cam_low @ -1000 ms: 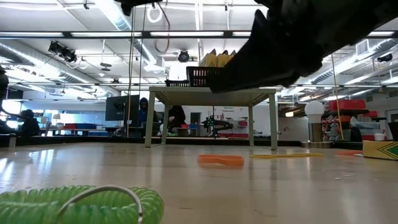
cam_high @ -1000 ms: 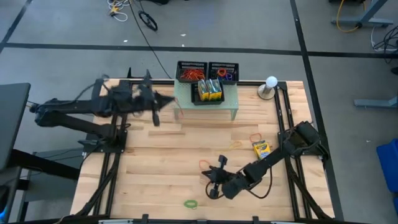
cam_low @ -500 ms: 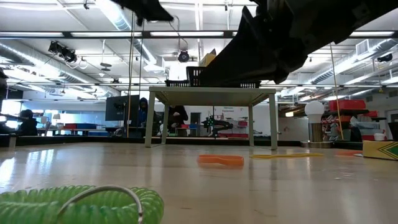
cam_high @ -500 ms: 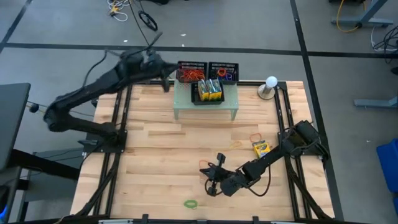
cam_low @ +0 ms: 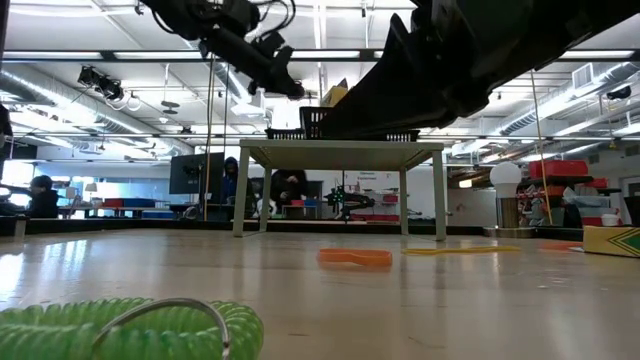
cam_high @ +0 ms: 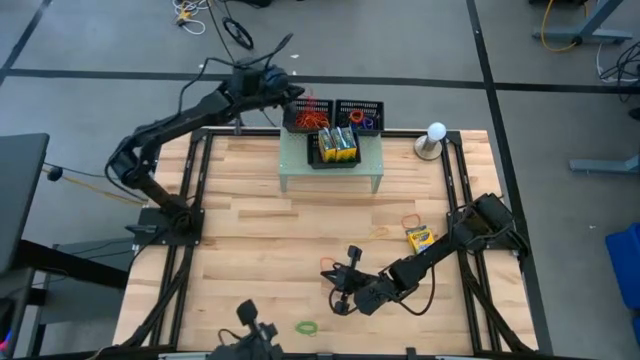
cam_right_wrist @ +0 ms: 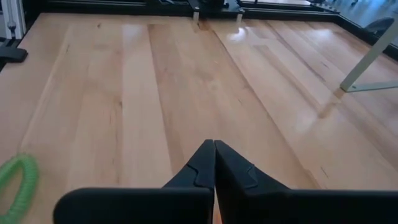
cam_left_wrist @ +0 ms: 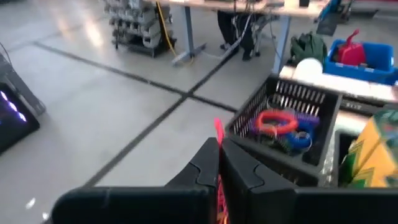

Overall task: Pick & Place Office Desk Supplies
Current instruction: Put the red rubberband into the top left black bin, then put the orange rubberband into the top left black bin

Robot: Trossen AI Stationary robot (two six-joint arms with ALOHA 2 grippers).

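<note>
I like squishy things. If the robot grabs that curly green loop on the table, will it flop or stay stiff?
Probably floppy: the green loop is a thin coil, like a spring, lying flat. It likely stretches and weighs little. Being round, it might slide or wobble if pushed.

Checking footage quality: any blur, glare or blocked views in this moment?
Left wrist view: motion-blurred, black mesh tray soft. Low view: green band looms out of focus; the right arm blocks the top. Right wrist view: glare streaks the wooden table. High view: sharp.

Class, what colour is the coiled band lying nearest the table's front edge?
Green; the coiled band shows best in the low view.
</note>
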